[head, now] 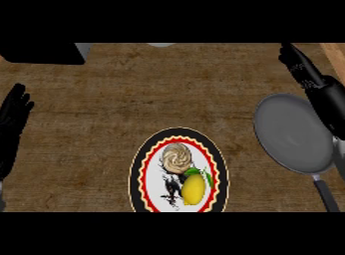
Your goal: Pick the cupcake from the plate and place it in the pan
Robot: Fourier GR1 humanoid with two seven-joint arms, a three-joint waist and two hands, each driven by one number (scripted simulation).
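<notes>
A cupcake (177, 157) with beige swirled frosting sits on the upper part of a round plate (142, 169) with a black and red rim, low in the middle of the head view. A yellow lemon (194, 189) lies just below the cupcake on the same plate. To the right lies a grey pan (291, 132) with nothing in it, its dark handle pointing down. My right hand (330, 97) is raised above and behind the pan's right edge, fingers straight and pointing up. My left hand (5, 127) rests open at the left edge, far from the plate.
The counter (131, 94) is brown and wood-grained, with lighter wooden edges at the top corners. A black block (39, 52) sits at the top left.
</notes>
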